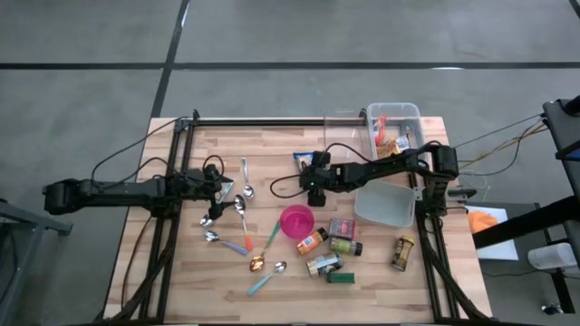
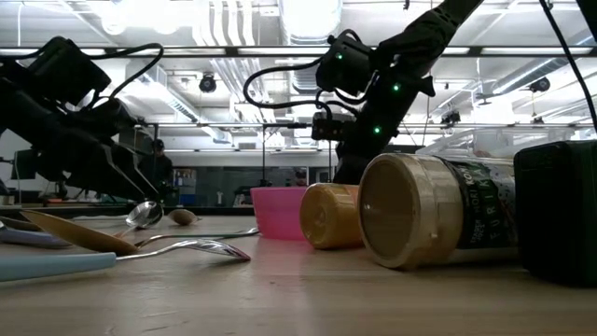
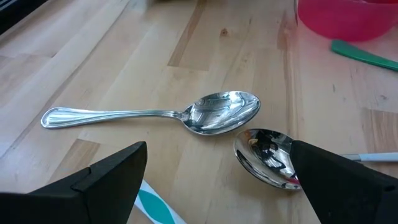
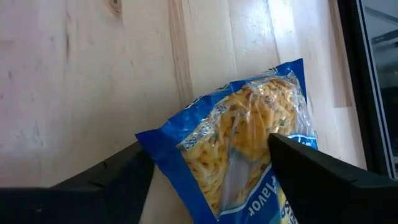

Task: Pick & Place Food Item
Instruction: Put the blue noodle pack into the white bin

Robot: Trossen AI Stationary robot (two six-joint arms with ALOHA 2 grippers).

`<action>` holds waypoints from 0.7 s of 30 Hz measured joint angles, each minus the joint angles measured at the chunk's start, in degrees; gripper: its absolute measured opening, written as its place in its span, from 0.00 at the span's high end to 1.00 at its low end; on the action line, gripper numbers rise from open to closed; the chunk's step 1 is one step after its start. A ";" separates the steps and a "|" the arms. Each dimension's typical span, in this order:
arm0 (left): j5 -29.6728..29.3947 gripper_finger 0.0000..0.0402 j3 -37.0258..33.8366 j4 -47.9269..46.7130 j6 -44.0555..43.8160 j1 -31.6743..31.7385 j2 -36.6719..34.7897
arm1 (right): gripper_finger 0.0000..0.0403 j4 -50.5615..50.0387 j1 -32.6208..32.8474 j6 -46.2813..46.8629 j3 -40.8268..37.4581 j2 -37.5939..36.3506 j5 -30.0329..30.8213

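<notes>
- Right gripper [image 4: 208, 177] straddles the blue noodle packet [image 4: 249, 137], fingers wide, not yet clamped.
- Packet lies flat on the surface [image 1: 272, 145], near the back rail.
- Advice: centre over the bulk, pinch firmly, lift straight.
- Left gripper [image 3: 217, 180] wide, over spoons [image 3: 217, 112].

Grey concrete floor [image 1: 272, 36], bright ceiling strip lights [image 2: 308, 14], perhaps pipework overhead

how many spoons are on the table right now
6, though overlap may hide some: two metal ones near the left gripper, and four coloured-handled ones left of the pink bowl.
</notes>
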 joint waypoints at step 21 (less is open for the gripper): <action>0.00 0.01 -0.02 0.00 0.02 0.00 0.00 | 0.94 0.38 0.19 2.84 0.13 -0.05 0.22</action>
